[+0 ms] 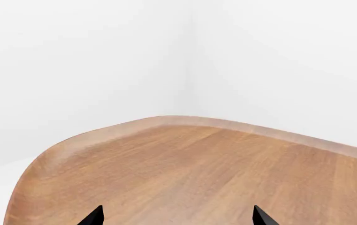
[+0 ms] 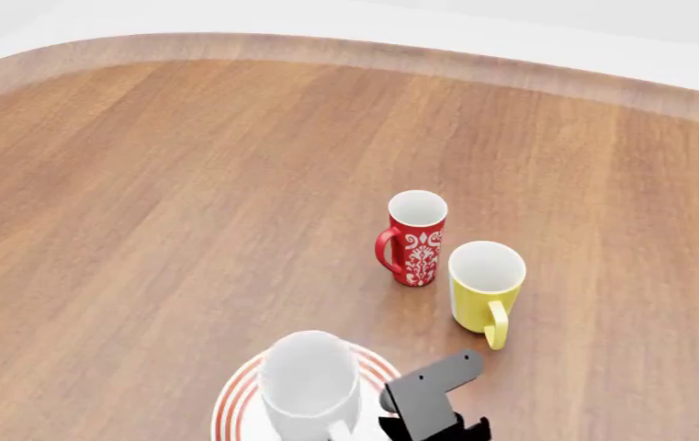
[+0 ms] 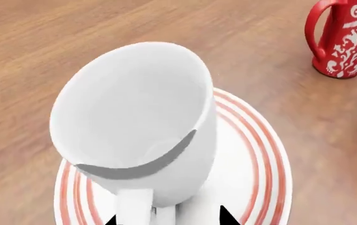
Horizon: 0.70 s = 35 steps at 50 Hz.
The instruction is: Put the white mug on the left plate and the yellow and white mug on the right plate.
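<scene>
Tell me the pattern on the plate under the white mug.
Thin red rings around a white plate; right wrist view shows it best.

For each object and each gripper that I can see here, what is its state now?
white mug: upright on a plate, empty, handle toward the robot.
plate: flat on the table, carrying the white mug.
yellow and white mug: upright on the table, empty, not on a plate.
red mug: upright on the table, empty.
left gripper: open, holding nothing.
right gripper: at the white mug's handle; grip unclear.
</scene>
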{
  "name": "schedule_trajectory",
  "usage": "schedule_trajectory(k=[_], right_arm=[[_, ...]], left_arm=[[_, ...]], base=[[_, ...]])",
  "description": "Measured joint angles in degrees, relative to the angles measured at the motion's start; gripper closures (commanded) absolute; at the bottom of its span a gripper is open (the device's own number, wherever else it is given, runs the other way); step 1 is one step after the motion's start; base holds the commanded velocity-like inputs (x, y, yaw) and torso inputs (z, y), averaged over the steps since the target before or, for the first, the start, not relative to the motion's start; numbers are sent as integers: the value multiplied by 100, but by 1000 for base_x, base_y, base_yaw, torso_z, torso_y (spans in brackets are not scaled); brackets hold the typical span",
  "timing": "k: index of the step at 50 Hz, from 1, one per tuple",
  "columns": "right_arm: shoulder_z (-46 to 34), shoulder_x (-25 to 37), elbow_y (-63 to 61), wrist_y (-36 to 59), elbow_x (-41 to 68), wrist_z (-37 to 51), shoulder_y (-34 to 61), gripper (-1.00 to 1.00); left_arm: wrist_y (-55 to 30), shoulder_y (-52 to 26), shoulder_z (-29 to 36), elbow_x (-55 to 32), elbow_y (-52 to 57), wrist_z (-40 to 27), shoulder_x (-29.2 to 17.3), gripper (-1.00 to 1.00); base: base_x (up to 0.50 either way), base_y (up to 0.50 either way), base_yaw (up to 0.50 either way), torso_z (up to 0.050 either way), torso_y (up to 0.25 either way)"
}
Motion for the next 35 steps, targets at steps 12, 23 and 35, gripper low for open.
schedule_trajectory(k=[12,23,35], right_arm=[[444,678,-2489,40,520,403,-1536,-100],[893,1353,-4847,-577,630,977,-3505,-100],[1408,1558,-6372,-1283,321,1766,-4626,-100]], left_arm=[[9,25,4,-12,21,-27,-16,-100],[16,32,22,-9,24,-41,-39,-100],[40,-18,47,-9,-44,-28,-65,-100]], base=[[0,0,0,0,0],[0,0,0,0,0],[0,0,0,0,0]])
